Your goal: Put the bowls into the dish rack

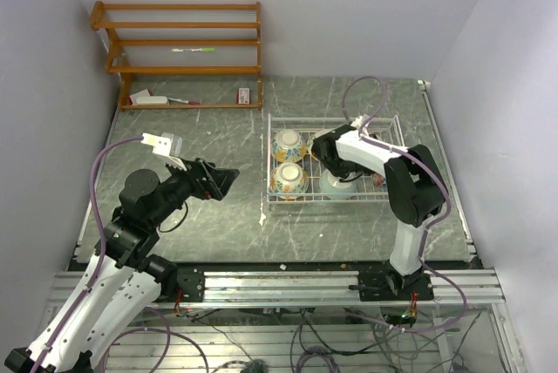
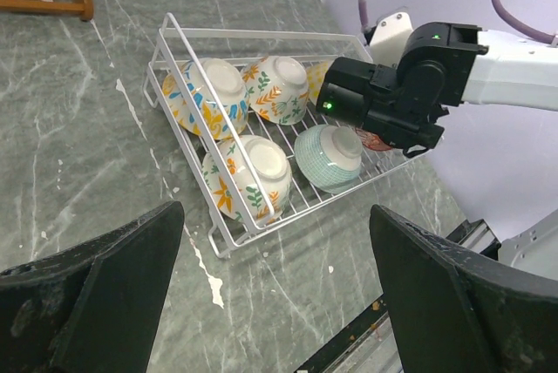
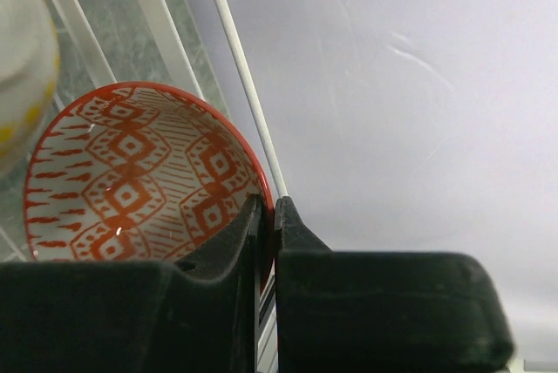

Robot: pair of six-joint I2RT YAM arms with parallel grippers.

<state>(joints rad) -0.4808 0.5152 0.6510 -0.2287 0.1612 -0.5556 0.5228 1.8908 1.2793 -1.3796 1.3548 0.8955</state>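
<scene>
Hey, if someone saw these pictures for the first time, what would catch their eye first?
Probably the white wire dish rack on the right half of the table, holding floral bowls and one pale teal bowl. Then the right gripper, shut on the rim of a red-patterned bowl in the rack, while the left gripper hangs open to its left.

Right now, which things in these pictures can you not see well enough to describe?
Right wrist view: the right gripper cuts off the red bowl; whether it rests on the dish rack is unclear.
Top view: the right arm covers the rack's right half.
Left wrist view: that arm hides most of a yellow bowl.
Top view: things on the wooden shelf are too small.
</scene>
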